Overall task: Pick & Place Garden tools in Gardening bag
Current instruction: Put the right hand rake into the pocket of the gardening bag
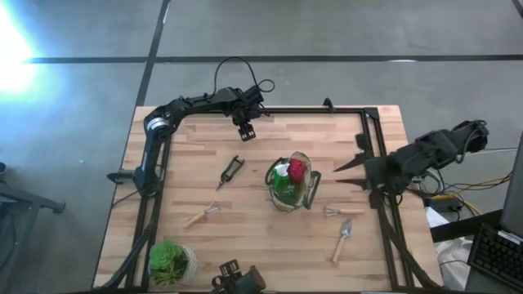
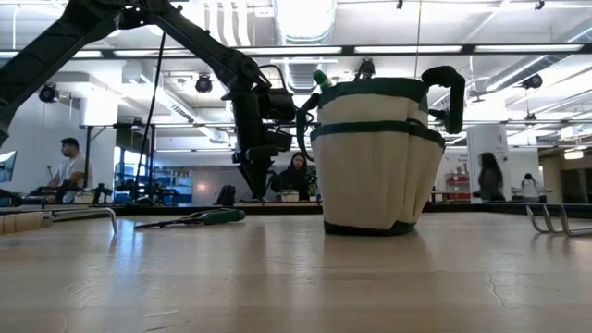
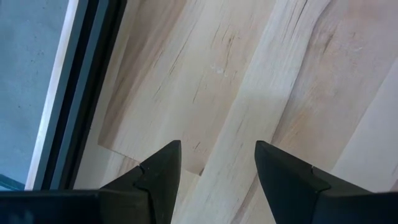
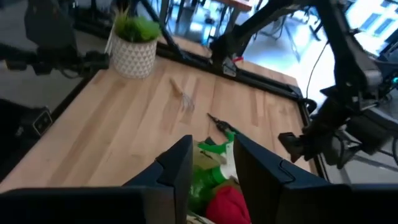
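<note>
Right gripper (image 1: 341,167) fingers apart beside gardening bag (image 1: 292,184) — could snag handle, tip bag (spray bottle (image 1: 283,181) spills). Left gripper (image 1: 246,131) fingers apart.

Bright overhead lights; window glare, soft blur

Two dark jointed arms, black looping cables, silver joint cap, tapered black jaws

Gardening bag (image 1: 292,186) upright mid-table (spray bottle (image 1: 282,181) inside); trowel (image 1: 341,241), perhaps pruners (image 1: 230,171), outside.
</note>
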You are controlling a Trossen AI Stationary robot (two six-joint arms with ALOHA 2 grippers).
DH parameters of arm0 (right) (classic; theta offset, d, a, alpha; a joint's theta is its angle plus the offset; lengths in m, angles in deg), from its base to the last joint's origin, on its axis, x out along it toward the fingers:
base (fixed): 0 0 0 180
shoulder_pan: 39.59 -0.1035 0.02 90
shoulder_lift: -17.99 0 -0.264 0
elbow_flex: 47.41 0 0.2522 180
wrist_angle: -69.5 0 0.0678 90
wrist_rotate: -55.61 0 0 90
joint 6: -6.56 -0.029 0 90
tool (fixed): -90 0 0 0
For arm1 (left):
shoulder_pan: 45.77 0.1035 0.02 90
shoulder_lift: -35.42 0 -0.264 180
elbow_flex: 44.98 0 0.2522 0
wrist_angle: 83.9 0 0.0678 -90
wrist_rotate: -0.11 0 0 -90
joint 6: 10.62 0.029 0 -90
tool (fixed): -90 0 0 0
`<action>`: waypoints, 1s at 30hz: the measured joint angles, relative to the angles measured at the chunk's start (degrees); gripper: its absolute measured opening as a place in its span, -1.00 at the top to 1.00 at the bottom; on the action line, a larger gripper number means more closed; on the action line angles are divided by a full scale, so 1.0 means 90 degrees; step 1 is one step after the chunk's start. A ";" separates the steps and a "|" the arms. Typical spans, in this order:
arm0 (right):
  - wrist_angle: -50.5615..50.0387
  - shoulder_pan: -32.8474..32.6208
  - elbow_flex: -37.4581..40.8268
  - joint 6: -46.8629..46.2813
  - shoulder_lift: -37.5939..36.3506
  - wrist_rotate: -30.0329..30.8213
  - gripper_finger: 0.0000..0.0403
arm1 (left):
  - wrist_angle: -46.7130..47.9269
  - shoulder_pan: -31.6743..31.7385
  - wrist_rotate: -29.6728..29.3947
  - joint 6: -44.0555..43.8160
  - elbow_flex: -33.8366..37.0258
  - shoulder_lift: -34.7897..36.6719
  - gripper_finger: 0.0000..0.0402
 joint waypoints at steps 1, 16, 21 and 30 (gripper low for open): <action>0.0018 0.0000 0.0063 -0.0028 -0.0133 0.0002 0.48 | 0.0000 -0.0001 0.0001 0.0001 0.0000 0.0000 -0.03; 0.0879 0.0000 0.1303 -0.0254 -0.1057 0.0009 0.59 | -0.0019 0.0000 0.0001 0.0000 0.0000 0.0000 -0.03; 0.1412 0.0001 0.1821 -0.0244 -0.1054 0.0014 0.61 | -0.0035 0.0000 0.0001 0.0000 0.0000 0.0000 -0.03; 0.2261 0.0001 0.2635 -0.0154 -0.1161 0.0023 0.56 | -0.0044 -0.0002 0.0001 -0.0076 0.0000 0.0000 -0.03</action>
